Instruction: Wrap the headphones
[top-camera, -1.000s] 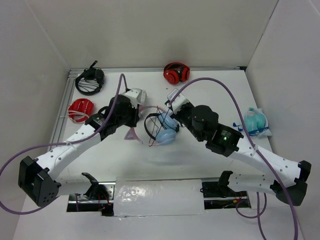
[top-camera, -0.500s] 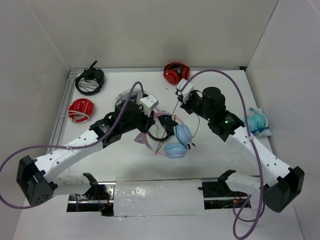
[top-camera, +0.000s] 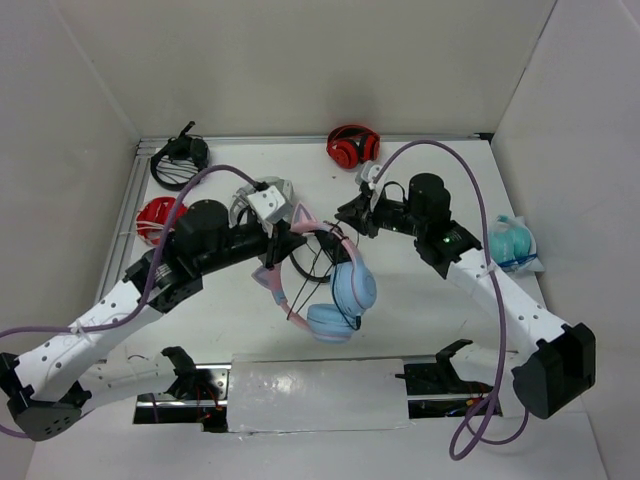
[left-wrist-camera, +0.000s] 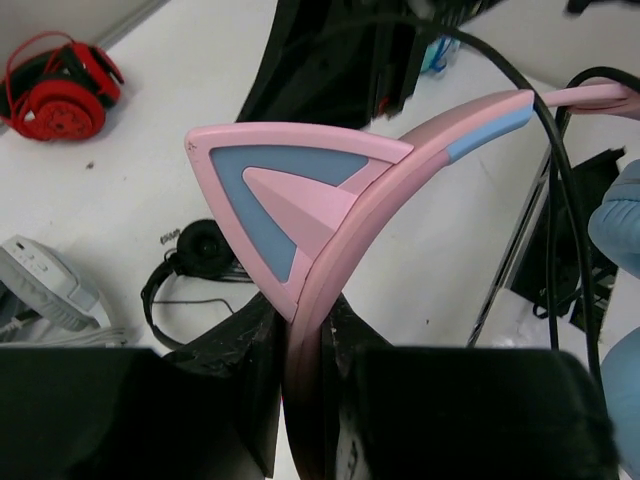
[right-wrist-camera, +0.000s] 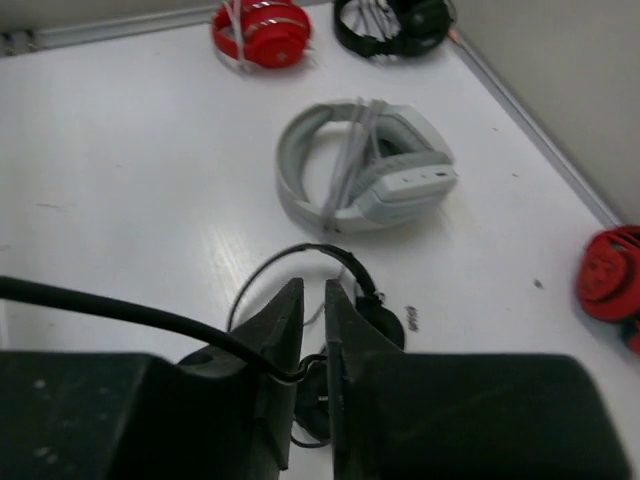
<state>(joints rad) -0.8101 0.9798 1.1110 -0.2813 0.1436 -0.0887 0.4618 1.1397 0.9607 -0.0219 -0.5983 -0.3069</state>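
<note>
The large over-ear headphones (top-camera: 333, 292), with a pink headband bearing pink cat ears and round light-blue ear cups, sit in the middle of the top view. They appear lifted off the white worktop (top-camera: 430, 310), with the two ear cups (top-camera: 352, 288) hanging toward the lower centre of the frame. In the left wrist view the pink headband (left-wrist-camera: 420, 150) arches from bottom centre to upper right, one cat ear (left-wrist-camera: 275, 195) standing up from it. The left gripper (left-wrist-camera: 303, 365) is clenched on the headband just below that ear. The thin dark cable (right-wrist-camera: 120, 315) crosses the lower left of the right wrist view and ends between the fingers of the right gripper (right-wrist-camera: 312, 330), which are slightly parted.

The step in hand looks like the winding itself: one arm steadies the headphones while the other carries the cable. Next, the right gripper would need to close on the cable and lead it round the headband, with the left grip held firm.

A small black on-ear pair (right-wrist-camera: 330, 285) lies on the worktop beneath the right gripper. A pale grey pair (right-wrist-camera: 365, 170) lies beyond it, toward the top of that view.
</note>
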